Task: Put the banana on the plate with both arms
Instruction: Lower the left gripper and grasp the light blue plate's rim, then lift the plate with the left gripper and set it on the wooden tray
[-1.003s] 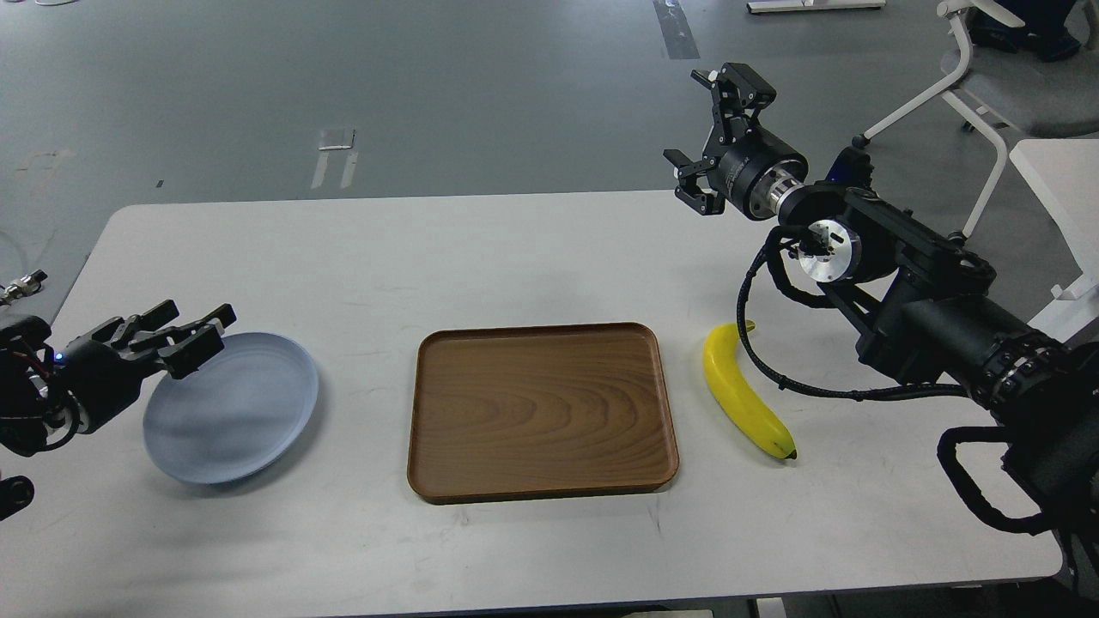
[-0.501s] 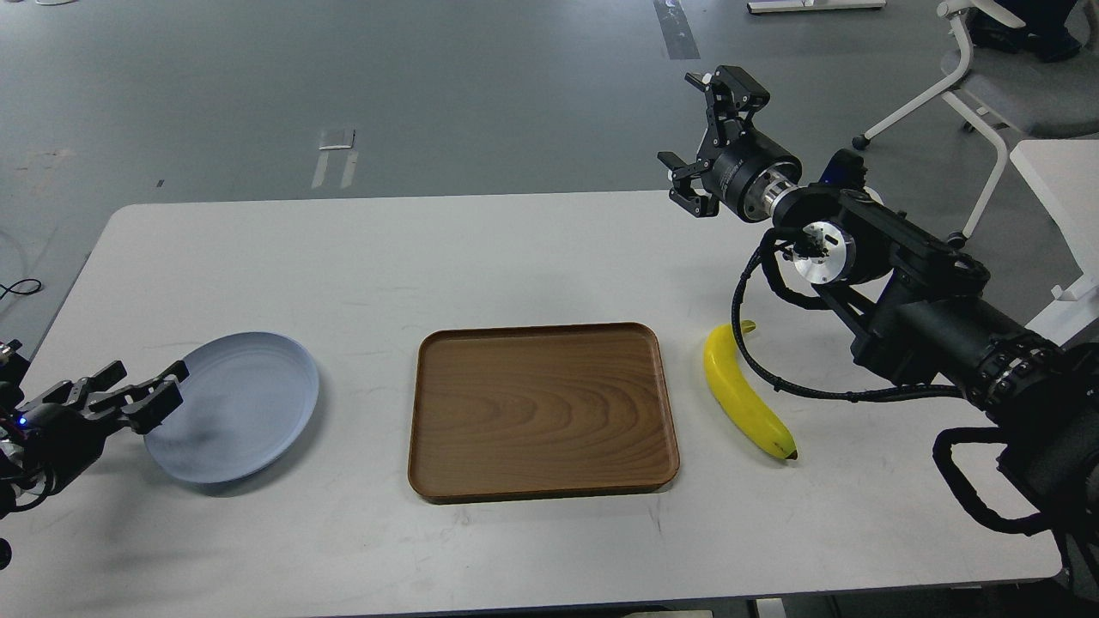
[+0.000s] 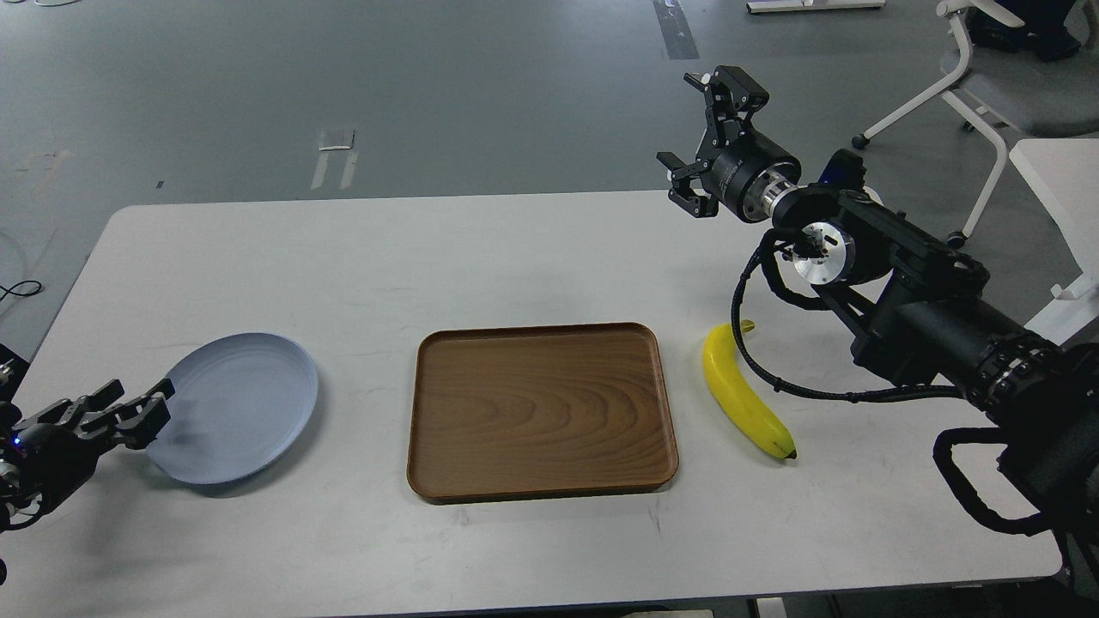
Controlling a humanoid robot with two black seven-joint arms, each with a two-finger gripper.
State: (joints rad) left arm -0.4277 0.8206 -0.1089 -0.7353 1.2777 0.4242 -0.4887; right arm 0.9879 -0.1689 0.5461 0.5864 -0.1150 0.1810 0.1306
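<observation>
Two hands, yours: left hand [image 3: 137, 410] open at the round pale blue plate [image 3: 236, 408]'s left edge; right hand [image 3: 700, 129] open, well above the curved yellow banana [image 3: 743, 395] right of the plate.

Long white rounded-corner table [image 3: 515, 257]

It carried a round pale blue plate [image 3: 245, 403], a brown rectangular wooden tray [image 3: 541, 412] and a curved yellow banana [image 3: 740, 396].

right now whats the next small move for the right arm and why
Probably none yet: while the left hand grips the plate, keep the right gripper still. Its fingers are spread open, high above the table's far edge, holding nothing, and the banana lies untouched right of the wooden tray, far from the plate.
</observation>
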